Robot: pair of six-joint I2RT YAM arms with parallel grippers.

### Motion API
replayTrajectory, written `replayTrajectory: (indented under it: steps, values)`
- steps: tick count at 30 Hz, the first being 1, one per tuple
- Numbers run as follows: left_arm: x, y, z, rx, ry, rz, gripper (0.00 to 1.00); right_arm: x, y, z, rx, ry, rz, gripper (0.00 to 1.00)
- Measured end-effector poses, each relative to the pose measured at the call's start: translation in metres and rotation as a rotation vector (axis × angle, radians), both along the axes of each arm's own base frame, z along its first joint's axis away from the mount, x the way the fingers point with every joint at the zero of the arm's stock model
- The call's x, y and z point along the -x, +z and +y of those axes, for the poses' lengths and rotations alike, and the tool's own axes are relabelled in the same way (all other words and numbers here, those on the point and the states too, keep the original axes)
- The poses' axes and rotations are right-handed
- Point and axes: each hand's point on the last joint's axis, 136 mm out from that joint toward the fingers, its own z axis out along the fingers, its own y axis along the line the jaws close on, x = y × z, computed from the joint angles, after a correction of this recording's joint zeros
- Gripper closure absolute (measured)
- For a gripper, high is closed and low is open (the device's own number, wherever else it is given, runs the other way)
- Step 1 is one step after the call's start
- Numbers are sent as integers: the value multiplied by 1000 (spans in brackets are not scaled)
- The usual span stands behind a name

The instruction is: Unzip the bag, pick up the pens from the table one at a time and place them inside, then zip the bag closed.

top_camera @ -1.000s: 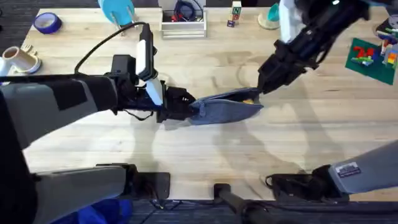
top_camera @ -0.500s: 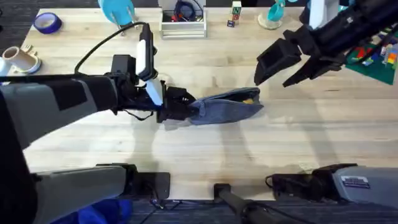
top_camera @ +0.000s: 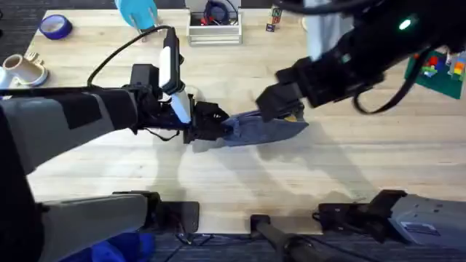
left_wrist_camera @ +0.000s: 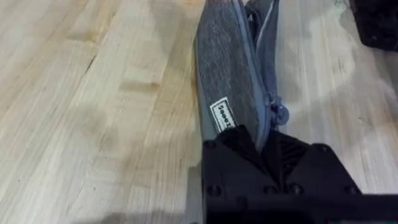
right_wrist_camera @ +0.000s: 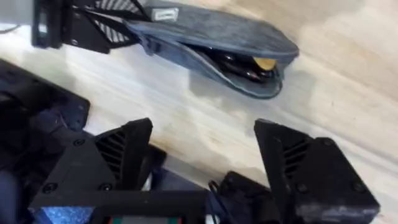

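Firmly left-clamped bag, pens inside.

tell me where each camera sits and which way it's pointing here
Overhead: fixed above the arm bases, looking down and forward over the table; both arms show, left hand shut on the bag, right hand above it.
Left wrist: on the left arm, looking along the bag; its own hand clamps the near end.
Right wrist: on the right arm, looking down at the open bag with pens inside; own open hand.
All three share the bag.
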Motion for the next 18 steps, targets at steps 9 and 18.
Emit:
replayTrajectory:
  steps: [9, 18]
  values:
    - [0, 0, 0, 0, 0, 0, 958, 19, 3, 28, 73, -51, -127, 3]
    - [0, 0, 0, 0, 0, 0, 958, 34, 8, 42, 90, -114, -221, 3]
